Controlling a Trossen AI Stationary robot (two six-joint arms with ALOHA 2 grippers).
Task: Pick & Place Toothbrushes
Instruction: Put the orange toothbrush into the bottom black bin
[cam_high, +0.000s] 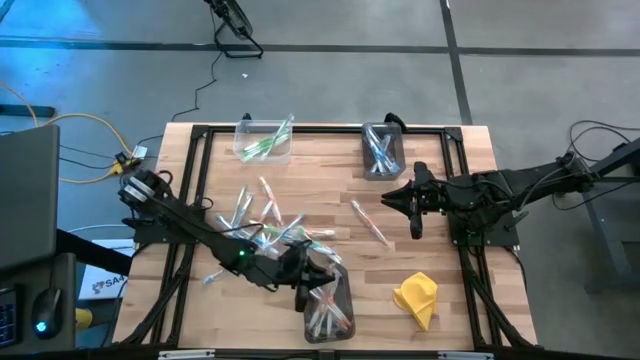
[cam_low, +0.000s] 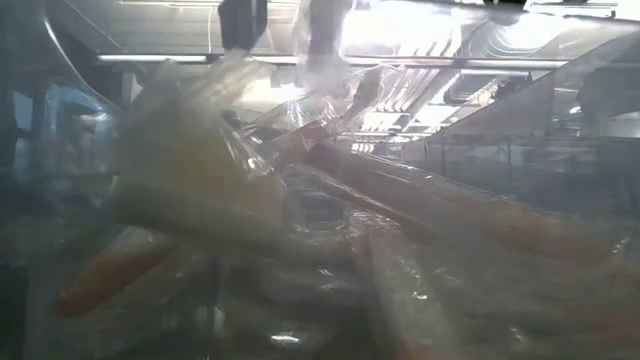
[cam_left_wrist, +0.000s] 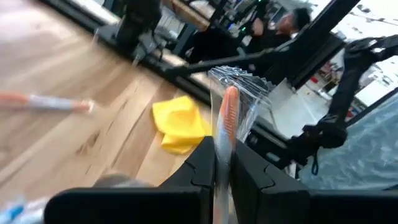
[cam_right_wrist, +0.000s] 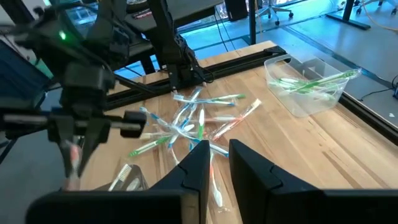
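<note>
Left gripper (cam_left_wrist: 222, 163) pinches your wrapped orange toothbrush (cam_left_wrist: 227, 118) upright over the bin (cam_high: 330, 310). Right gripper (cam_high: 415, 228) hovers, slightly open and empty.

On your wooden tabletop (cam_high: 440, 230), the loose pile of thin blue, green and orange-red plastic toothbrushes (cam_high: 265, 225) lies left of centre. Two clear rectangular plastic bins (cam_high: 265, 140) (cam_high: 383, 150) sit along the far edge, a third (cam_high: 328, 305) at the near edge. The crumpled yellow cloth (cam_high: 417, 297) lies right of that one.
</note>
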